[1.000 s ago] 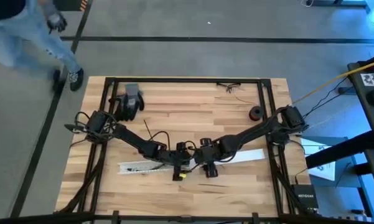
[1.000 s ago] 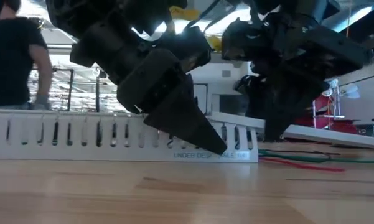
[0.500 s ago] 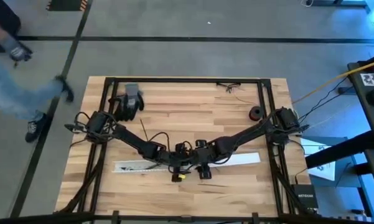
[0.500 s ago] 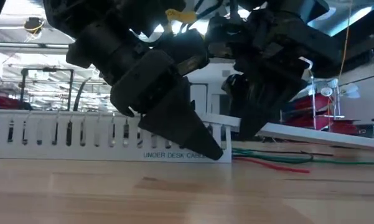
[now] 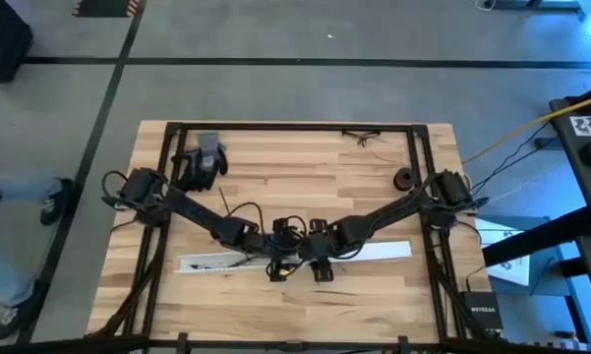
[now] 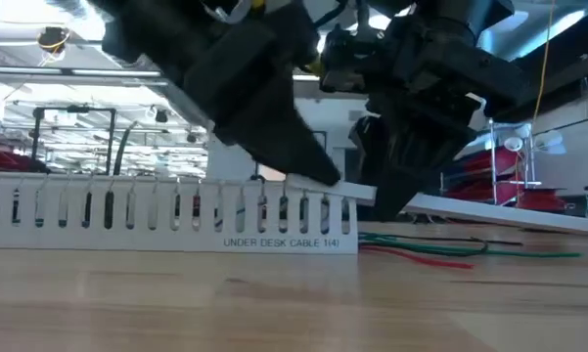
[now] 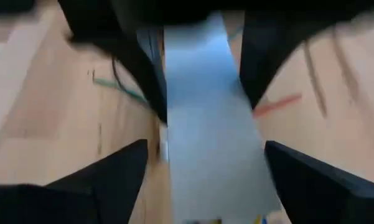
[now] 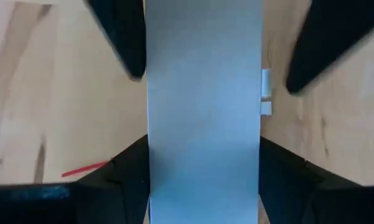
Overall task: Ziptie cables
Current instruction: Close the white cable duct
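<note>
White slotted plastic strips lie across the lower middle of the wooden table in the high view, and both arms meet above them near the frame's centre. The left gripper and the right gripper hang side by side there. Each wrist view shows that arm's dark fingers spread wide on either side of a pale strip, with only the right gripper holding it. In the low view, the cables appear as thin green and red wires on the tabletop at the right, behind the slotted strip's end. The ziptie cannot be made out. A dark glove lies at the table's upper left.
</note>
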